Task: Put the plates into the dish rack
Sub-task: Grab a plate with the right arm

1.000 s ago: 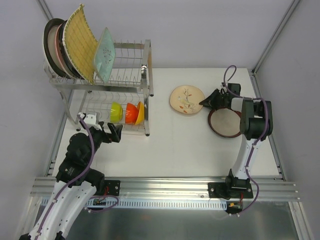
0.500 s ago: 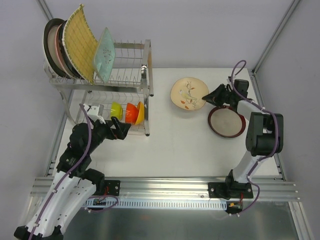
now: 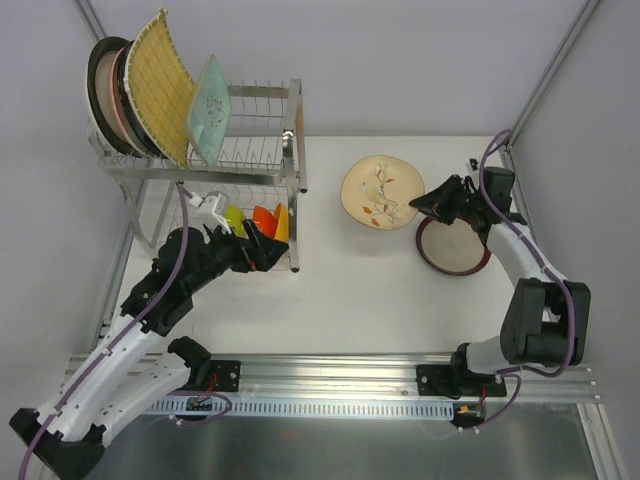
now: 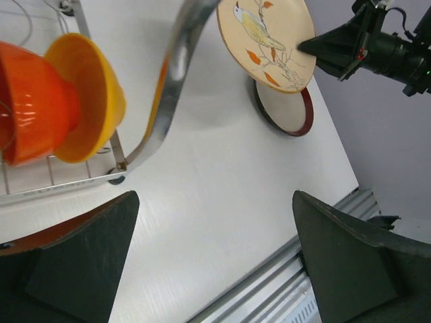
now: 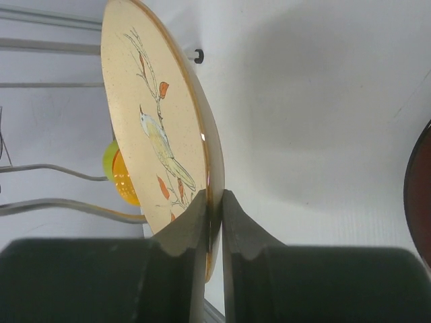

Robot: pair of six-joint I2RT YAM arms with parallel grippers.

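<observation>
From above, your dish rack (image 3: 298, 140) stands at the far left of the desk (image 3: 350, 300). Its upper tier holds one yellow woven square (image 3: 160, 85), one pale teal dish (image 3: 210, 105) and, left of them, round plates (image 3: 105, 85) packed too closely to count. The lower tier holds three bowls: a green bowl (image 3: 234, 216), an orange bowl (image 3: 262, 214) and a yellow bowl (image 3: 281, 222). Two plates are outside the rack. Your right gripper (image 3: 428, 203) pinches the right rim of the beige bird plate (image 3: 375, 190). The red-rimmed plate (image 3: 450, 250) lies flat just right of it. Your left gripper (image 3: 262, 250) sits at the near side of the lower tier.

In the left wrist view, that gripper is released, its fingers wide apart over bare desk. The orange and yellow bowls lie nested on their sides on the wire at the left.

In the right wrist view, the fingers clamp both faces of the beige bird plate's rim, and the plate is tilted up on edge.
</observation>
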